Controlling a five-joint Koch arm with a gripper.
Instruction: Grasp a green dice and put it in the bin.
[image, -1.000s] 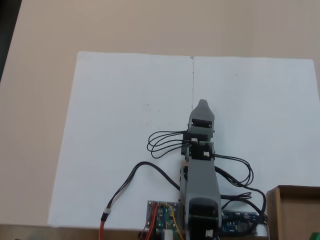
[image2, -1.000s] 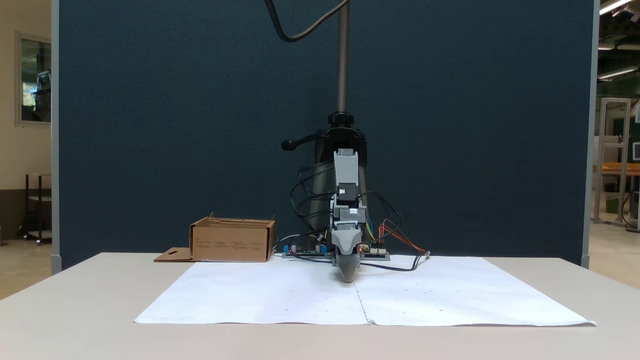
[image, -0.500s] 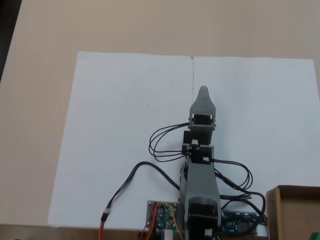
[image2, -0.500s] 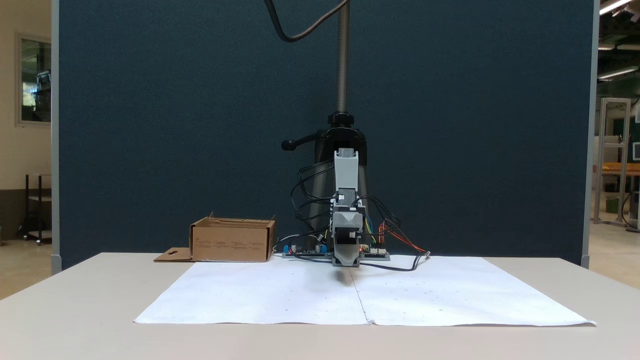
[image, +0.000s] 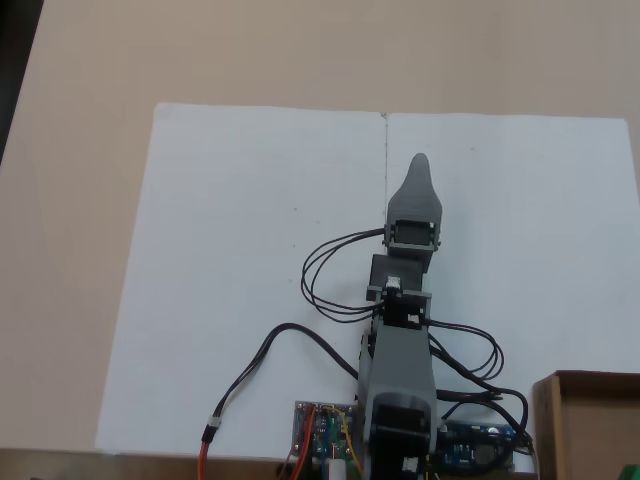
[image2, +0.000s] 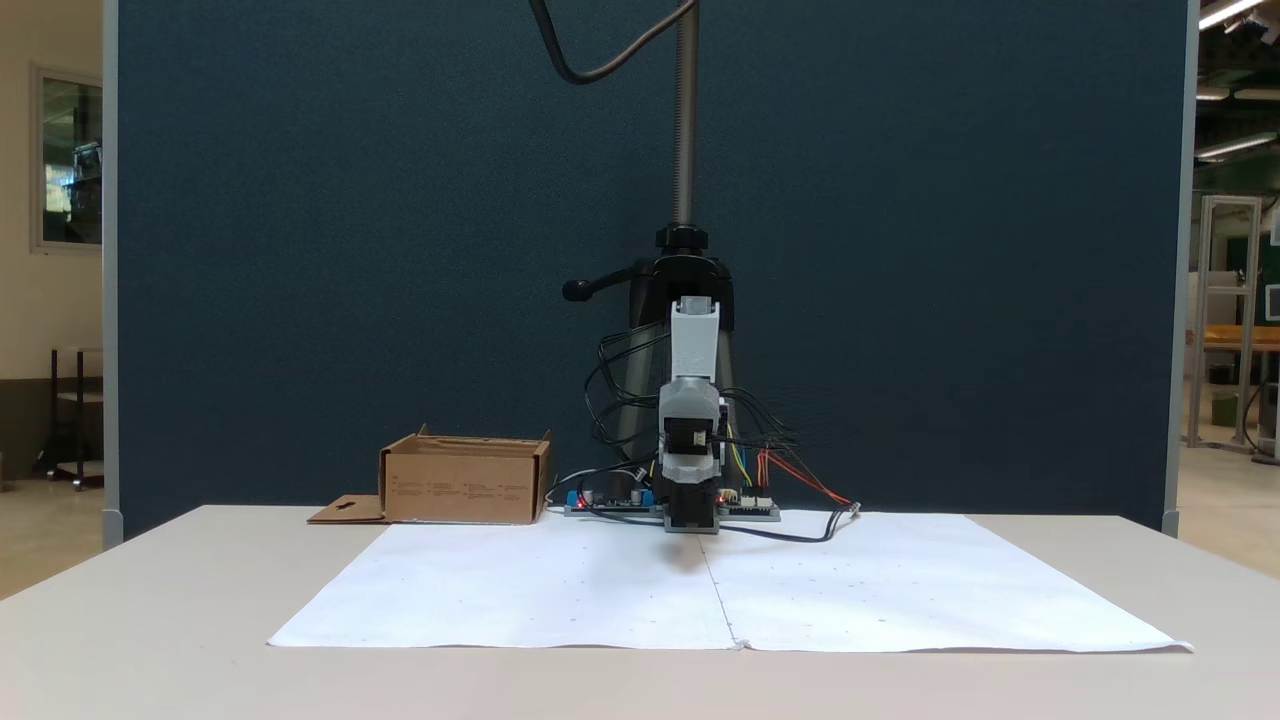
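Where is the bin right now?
In a fixed view the bin sits at the table's back left, just left of the arm's base; in the other it fills the bottom right corner.

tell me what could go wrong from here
1. The gripper hangs over bare white paper, so closing here may grasp nothing.
2. A green patch inside the bin is cut off by the frame edge; I cannot tell what it is.
3. The loose black cables beside the wrist could snag.
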